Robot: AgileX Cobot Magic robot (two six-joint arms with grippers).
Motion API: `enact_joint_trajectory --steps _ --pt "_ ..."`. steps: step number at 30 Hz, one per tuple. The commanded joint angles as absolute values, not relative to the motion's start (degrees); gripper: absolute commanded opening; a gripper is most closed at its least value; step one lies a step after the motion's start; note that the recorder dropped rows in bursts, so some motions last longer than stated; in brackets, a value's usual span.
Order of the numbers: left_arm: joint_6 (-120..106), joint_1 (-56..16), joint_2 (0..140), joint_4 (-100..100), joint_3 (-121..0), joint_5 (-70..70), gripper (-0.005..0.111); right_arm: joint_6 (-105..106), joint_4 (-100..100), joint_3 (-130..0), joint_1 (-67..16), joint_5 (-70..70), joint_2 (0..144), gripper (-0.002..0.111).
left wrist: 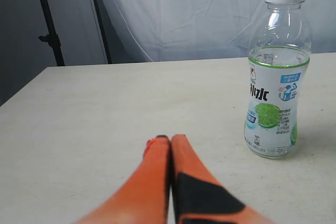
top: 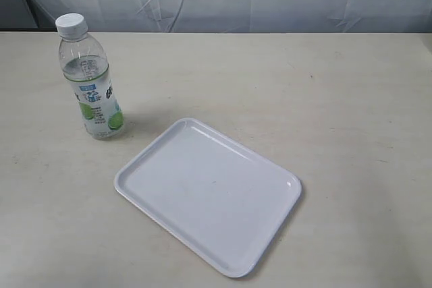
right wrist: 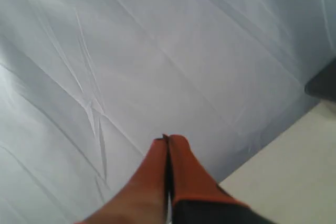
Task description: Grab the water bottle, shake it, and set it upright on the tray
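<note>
While the water bottle (top: 91, 79) stands upright on the pale table (top: 351, 99), at the far left of the scene, the tray (top: 121, 183) lies flat nearer and to the right of it. The tray is turned at an angle to the table edge. Both things are near to each other but do not touch. The white cap (top: 71, 25) is on the bottle, the label (top: 100, 102) with green limes wraps the lower half, and the water reaches about the top of this label.

In the left wrist view the left gripper (left wrist: 169, 139) has its two orange fingers (left wrist: 157, 161) pressed together, closed on nothing. It is well above the table and clearly apart from the water bottle (left wrist: 275, 77). The right gripper (right wrist: 168, 139) is closed in the same way and also holds nothing. It points toward the white cloth (right wrist: 105, 77) that hangs behind the table, and only a corner of the table (right wrist: 294, 182) shows beside it.
</note>
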State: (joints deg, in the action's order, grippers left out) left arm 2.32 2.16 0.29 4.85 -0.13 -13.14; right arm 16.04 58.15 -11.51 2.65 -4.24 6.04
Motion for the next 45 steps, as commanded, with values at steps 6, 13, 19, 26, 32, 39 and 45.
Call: enact_joint_trajectory --steps 6,13,19,26,32,39,45 --pt "2.54 2.17 0.00 4.99 0.00 -12.88 0.000 39.98 59.37 -35.82 0.55 -13.69 38.52 -0.001" --pt "2.54 2.17 0.00 4.99 0.00 -12.88 0.000 91.95 96.14 -57.43 -19.28 -32.42 81.95 -0.001" --pt "2.54 2.17 0.00 4.99 0.00 -12.88 0.000 106.98 99.95 -72.18 -34.20 -34.37 102.45 0.006" --pt "2.54 2.17 0.00 4.99 0.00 -12.88 0.000 107.36 99.95 -82.05 -43.13 -27.58 110.39 0.076" --pt "2.54 2.17 0.00 4.99 0.00 -12.88 0.000 111.06 99.95 -86.83 -48.11 -21.25 114.79 0.080" --pt "2.54 2.17 0.00 4.99 0.00 -12.88 0.000 110.58 99.95 -92.35 -49.40 -18.74 119.63 0.080" --pt "2.54 2.17 0.00 4.99 0.00 -12.88 0.000 110.18 99.95 -94.09 -49.40 -23.73 120.86 0.080"
